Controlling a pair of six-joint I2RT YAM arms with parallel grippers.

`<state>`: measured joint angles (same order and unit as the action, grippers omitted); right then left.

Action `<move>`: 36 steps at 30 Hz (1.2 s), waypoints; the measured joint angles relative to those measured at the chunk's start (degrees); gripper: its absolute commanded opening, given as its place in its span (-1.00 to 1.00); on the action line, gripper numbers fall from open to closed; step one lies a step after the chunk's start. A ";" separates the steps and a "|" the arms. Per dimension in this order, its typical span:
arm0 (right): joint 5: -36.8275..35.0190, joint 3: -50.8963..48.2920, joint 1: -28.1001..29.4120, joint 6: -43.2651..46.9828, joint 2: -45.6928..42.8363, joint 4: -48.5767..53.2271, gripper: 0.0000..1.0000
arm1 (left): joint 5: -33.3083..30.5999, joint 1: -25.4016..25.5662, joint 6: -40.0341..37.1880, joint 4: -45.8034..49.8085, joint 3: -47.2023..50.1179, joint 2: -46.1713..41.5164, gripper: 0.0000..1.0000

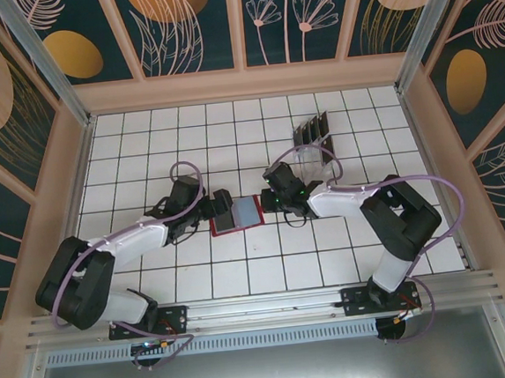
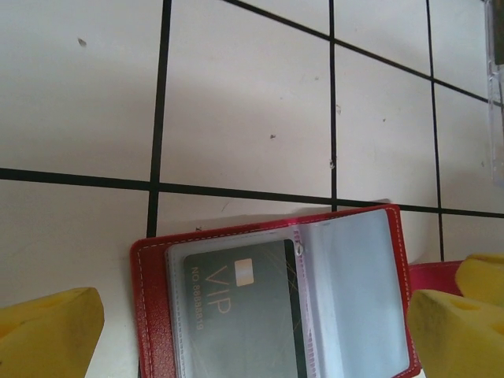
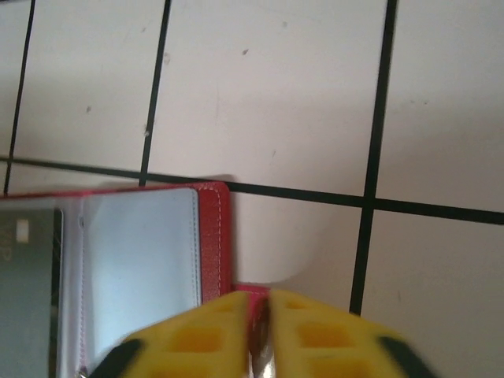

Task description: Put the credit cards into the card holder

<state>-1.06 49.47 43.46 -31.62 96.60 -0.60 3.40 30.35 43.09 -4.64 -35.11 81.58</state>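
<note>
Fingers of right gripper are pressed together at lower centre of the right wrist view, clamped on a red tab at the right edge of the holder. Left gripper is spread wide, one finger in each lower corner of its view, nothing gripped. Holder is laid open on the tiles, centre of the top view. One VIP card is seated in its left half. More cards are stood in a clear rack, upper right of centre.
</note>
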 measured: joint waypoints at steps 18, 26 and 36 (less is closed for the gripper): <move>2.47 -1.86 2.73 -4.07 -0.33 -3.26 -1.00 | 0.87 -0.04 -0.68 -3.08 0.31 5.07 0.97; 2.64 -2.40 2.78 -5.25 -0.44 -4.02 -1.00 | 0.85 -0.04 -0.87 -3.72 0.31 5.25 0.97; 2.64 -2.78 2.78 -5.66 -0.44 -4.57 -1.00 | -1.14 -0.04 -0.87 -3.26 1.81 3.85 0.97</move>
<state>1.58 46.70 46.24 -37.28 96.16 -5.17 2.26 30.30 42.22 -7.90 -33.30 85.43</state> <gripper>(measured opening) 0.045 0.985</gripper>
